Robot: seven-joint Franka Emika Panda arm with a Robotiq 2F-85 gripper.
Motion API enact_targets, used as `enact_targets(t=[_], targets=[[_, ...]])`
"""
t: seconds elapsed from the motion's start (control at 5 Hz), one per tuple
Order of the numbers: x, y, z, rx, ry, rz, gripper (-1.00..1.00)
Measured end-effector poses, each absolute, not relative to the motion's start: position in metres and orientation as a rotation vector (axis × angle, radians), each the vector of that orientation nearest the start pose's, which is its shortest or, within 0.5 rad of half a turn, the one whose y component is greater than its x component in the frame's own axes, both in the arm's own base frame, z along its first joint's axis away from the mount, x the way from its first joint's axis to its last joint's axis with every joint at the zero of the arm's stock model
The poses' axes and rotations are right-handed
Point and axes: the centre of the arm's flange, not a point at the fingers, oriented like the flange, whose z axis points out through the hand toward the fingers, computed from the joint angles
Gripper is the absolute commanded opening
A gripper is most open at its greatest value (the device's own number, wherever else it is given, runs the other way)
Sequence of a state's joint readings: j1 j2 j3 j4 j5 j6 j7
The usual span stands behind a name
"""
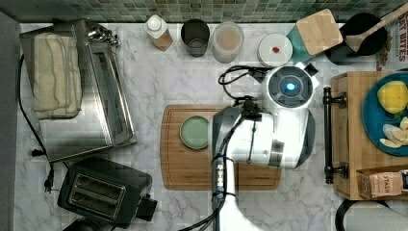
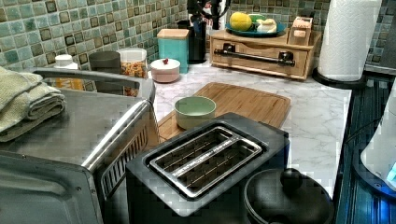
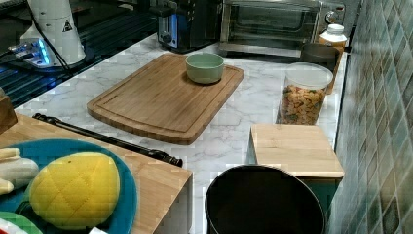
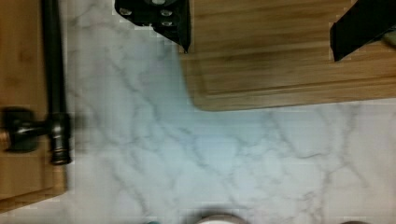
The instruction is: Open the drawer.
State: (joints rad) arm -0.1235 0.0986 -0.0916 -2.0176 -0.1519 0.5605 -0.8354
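**Drawer shut, my jaws spread above the desk**

Right now the drawer sits closed in its light bamboo box at the far end of the desk in the left view, and along the top view's right edge. Its front is smooth pale wood with a fine grain, and a long black metal bar handle runs across it on two short posts. In the wrist view the bar is a round matte rod with a post joining it to the wood.

My jaws stand wide apart and hold nothing; one dark finger hangs over the corner of the cutting board, the other over the board's surface. They are near the handle but apart from it, with a strip of veined white marble between.

The cutting board is a flat rounded-corner slab with a groove round its rim, and a pale green bowl rests on it. On top of the drawer box sit a teal plate with a yellow fruit and a small cardboard box. A black toaster and a steel toaster oven with a folded towel stand at the top view's left. Jars and a canister line the mosaic tile wall.
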Motion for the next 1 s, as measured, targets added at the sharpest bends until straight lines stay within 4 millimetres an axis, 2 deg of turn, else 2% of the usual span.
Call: enact_targets(t=[0.2, 0.4, 0.6, 0.8, 1.0], targets=[[0.555, -0.168, 0.402, -3.293, 0.108, -0.088, 1.00], [0.536, -0.207, 0.392, -3.293, 0.096, -0.057, 1.00], [0.517, -0.237, 0.379, -3.291, 0.163, -0.044, 1.00], [0.505, -0.258, 0.371, -3.296, 0.227, -0.096, 1.00], [0.497, -0.268, 0.362, -3.306, 0.188, -0.142, 1.00]])
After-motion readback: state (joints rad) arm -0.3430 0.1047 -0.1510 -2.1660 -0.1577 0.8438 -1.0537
